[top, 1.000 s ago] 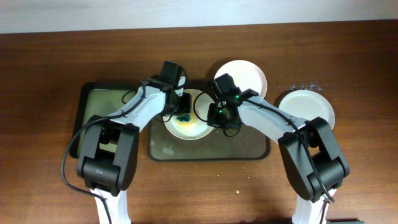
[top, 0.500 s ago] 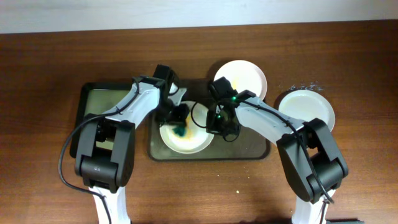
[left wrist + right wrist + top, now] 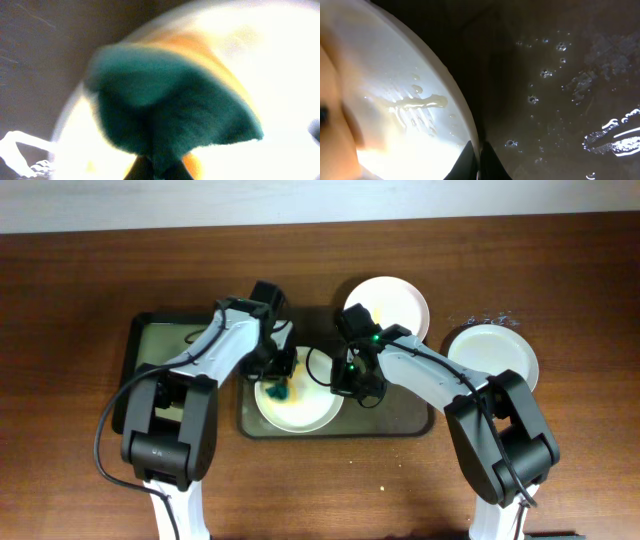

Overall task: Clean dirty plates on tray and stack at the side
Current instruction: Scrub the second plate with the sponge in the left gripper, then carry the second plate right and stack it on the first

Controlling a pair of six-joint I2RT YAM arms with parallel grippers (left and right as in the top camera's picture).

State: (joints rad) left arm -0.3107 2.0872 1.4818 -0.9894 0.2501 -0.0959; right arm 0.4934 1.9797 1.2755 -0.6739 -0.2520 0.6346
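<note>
A white plate [image 3: 305, 408] with yellow smears lies on the dark olive-grey tray [image 3: 400, 423]. My left gripper [image 3: 277, 388] is shut on a dark green sponge [image 3: 170, 110] and presses it on the plate's left part [image 3: 280, 100]. My right gripper [image 3: 343, 383] is shut on the plate's right rim [image 3: 470, 125], one finger on each side. A second plate [image 3: 392, 302] with a small yellow smear sits at the tray's far right corner. A third white plate [image 3: 495, 352] lies on the table to the right.
A smaller black-rimmed tray [image 3: 160, 345] with a greenish inside lies at the left, under my left arm. Water drops [image 3: 545, 75] wet the dark tray beside the plate. Small wet spots [image 3: 485, 318] lie on the wood near the right plate.
The plate has been drawn toward the front of the tray with my right gripper on its rim. My left gripper has moved the sponge toward the front-left across the plate's face.
</note>
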